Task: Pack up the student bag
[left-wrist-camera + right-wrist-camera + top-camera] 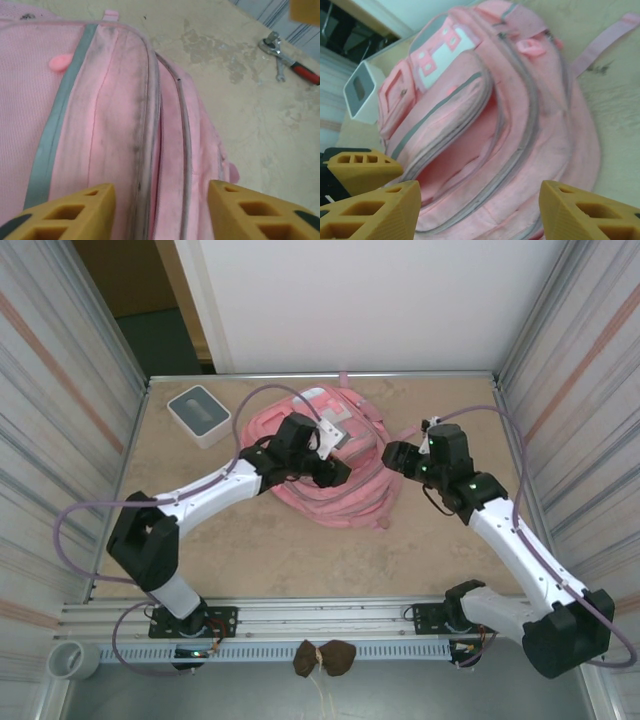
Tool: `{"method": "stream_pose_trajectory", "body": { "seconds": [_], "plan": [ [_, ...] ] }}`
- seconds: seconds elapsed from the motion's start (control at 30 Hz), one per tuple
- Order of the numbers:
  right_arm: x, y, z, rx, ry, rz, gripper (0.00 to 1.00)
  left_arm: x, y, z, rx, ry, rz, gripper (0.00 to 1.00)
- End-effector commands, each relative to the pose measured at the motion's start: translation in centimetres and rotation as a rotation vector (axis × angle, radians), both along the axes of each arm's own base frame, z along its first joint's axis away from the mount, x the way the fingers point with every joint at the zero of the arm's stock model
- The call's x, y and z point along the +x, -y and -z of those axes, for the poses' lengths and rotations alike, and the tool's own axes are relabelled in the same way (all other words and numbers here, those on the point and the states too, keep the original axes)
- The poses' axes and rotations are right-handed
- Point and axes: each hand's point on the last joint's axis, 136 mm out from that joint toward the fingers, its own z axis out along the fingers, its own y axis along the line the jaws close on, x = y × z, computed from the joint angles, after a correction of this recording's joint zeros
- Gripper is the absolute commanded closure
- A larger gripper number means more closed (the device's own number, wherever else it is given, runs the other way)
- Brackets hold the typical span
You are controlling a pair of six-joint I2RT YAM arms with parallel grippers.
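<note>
Top external view: the student bag [345, 502] lies flat on the counter [250, 550], just past centre toward 12 o'clock. It is a large pink fabric backpack. A white-and-pink patch sits near its 12 o'clock end, and a pink strap trails off toward 3 o'clock. A small grey-and-white box [198, 412] stands apart from it at about 10 o'clock.

The left end effector [335, 472] hangs over the middle of the bag, reaching in from 8 o'clock. The right end effector [395, 458] sits at the bag's 3 o'clock edge.

From the left wrist, the left end effector [160, 205] has its jaws spread wide with nothing gripped. The bag [115, 125] below shows smudged pink cloth, a grey band and pale zip lines running side by side. A red-handled wrench [290, 62] lies on the counter [240, 125] toward 2 o'clock.

From the right wrist, the right end effector [480, 215] is also spread wide and empty. The bag [530, 115] shows square white-and-pink patches at 11 o'clock and a front pocket gaping open on pink lining. The box [362, 92] stands at 9 o'clock.
</note>
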Motion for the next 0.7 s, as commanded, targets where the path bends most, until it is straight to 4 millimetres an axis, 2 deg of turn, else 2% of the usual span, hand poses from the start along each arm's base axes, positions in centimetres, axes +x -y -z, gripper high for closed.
{"method": "stream_pose_trajectory", "body": {
  "seconds": [0.0, 0.07, 0.17, 0.23, 0.3, 0.37, 0.5, 0.57, 0.67],
  "plan": [
    [0.2, -4.5, -1.2, 0.005, 0.028, -0.149, 0.40, -1.1, -2.0, -3.9, -0.142, 0.037, -0.002, 0.40],
    [0.4, -6.6, -1.6, -0.043, 0.047, -0.198, 0.42, -0.9, -3.8, -4.6, -0.209, 0.030, -0.056, 0.35],
    [1.0, -9.4, -1.6, -0.114, 0.072, -0.260, 0.46, 0.4, -7.2, -4.1, -0.262, -0.007, -0.209, 0.30],
    [1.7, -10.8, -0.5, -0.140, 0.051, -0.288, 0.48, 1.6, -9.4, -3.1, -0.283, -0.054, -0.325, 0.30],
    [2.4, -11.6, 1.6, -0.167, 0.004, -0.298, 0.52, 2.6, -11.4, -1.6, -0.290, -0.106, -0.426, 0.29],
    [2.7, -11.9, 3.8, -0.187, -0.050, -0.304, 0.56, 2.9, -12.2, -0.2, -0.266, -0.141, -0.465, 0.29],
    [2.6, -11.3, 7.5, -0.208, -0.126, -0.294, 0.60, 2.7, -12.1, 2.7, -0.192, -0.219, -0.462, 0.28],
    [2.4, -11.0, 8.4, -0.189, -0.158, -0.296, 0.60, 2.8, -11.9, 3.7, -0.174, -0.243, -0.457, 0.28],
    [1.8, -10.6, 7.7, -0.160, -0.156, -0.307, 0.60, 3.3, -12.0, 4.8, -0.139, -0.243, -0.462, 0.27]
  ]
}}
